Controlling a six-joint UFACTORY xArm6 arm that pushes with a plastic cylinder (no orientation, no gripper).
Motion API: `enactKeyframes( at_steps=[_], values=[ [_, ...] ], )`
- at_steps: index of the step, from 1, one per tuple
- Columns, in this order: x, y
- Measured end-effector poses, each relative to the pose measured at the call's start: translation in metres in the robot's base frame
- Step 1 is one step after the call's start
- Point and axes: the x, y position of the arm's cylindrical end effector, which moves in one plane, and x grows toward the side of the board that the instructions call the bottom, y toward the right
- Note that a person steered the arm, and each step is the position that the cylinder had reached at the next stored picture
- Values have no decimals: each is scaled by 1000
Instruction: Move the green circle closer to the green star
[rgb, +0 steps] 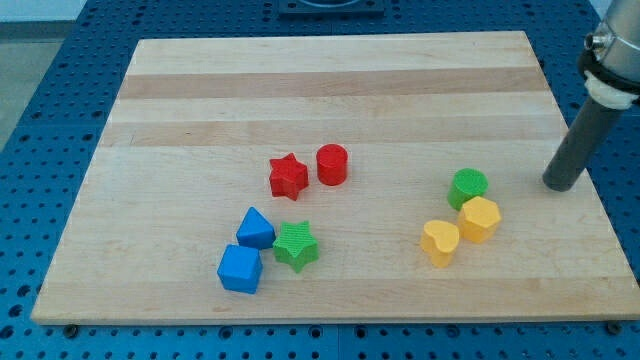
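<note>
1. The green circle (468, 187) sits in the right half of the frame, touching the yellow hexagon (480, 219) just below it, with a yellow heart (439, 242) beside that.
2. The green star (296, 246) lies well apart, lower centre, next to a blue triangular block (255, 229) and a blue cube (240, 269).
3. The rod's tip (560, 185) rests on the board (330, 70) near the circle's right side, holding nothing; it has no jaws. That side suits a leftward push toward the star.
4. A red star (288, 176) and a red cylinder (332, 164) stand above the likely path.

Two red blocks (288, 176), two blue (255, 229), two green (468, 188), two yellow (479, 219)
</note>
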Motion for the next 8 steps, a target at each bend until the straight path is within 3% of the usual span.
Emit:
enactKeyframes(
  at_steps=[2,5,8],
  values=[
    [2,-31],
    [6,-152],
    [10,-119]
  ],
)
